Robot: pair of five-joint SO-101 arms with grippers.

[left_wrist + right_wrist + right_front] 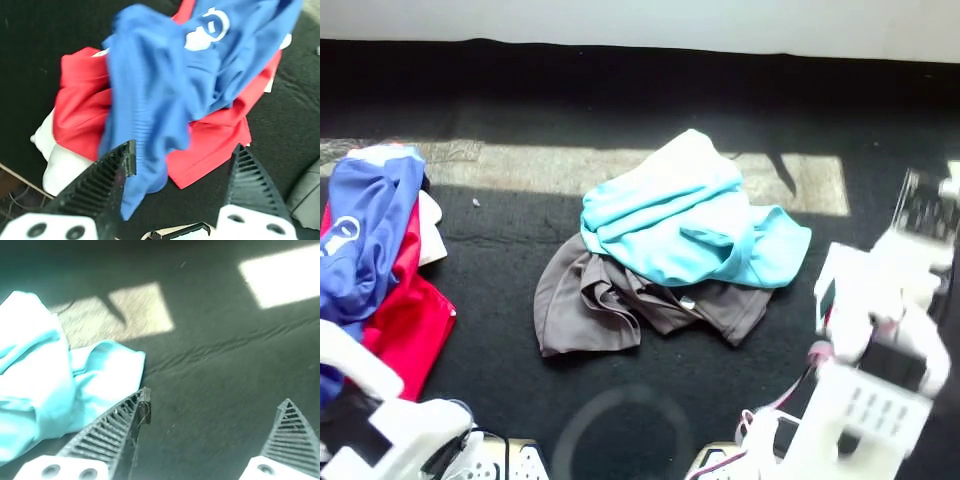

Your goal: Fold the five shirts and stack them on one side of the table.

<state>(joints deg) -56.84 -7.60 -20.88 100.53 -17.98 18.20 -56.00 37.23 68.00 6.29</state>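
A blue shirt point(365, 235) lies crumpled over a red shirt point(410, 325) and a white shirt point(432, 232) at the table's left side. In the middle, a cyan shirt point(680, 215) rests loosely on a grey shirt point(595, 300). My left gripper point(185, 150) hangs open just above the blue shirt point(150, 90) and red shirt point(80, 110), holding nothing; the white shirt point(62, 167) peeks out beneath them. My right gripper point(216, 397) is open over bare dark cloth, beside the cyan shirt point(40, 380) and apart from it. The right arm point(880, 320) stands right of the middle pile.
The table is covered in dark cloth point(660, 400), with a sunlit strip point(520, 168) across its far half. Arm bases and cables point(510, 455) sit along the front edge. Open cloth lies between the two piles and in front of the middle one.
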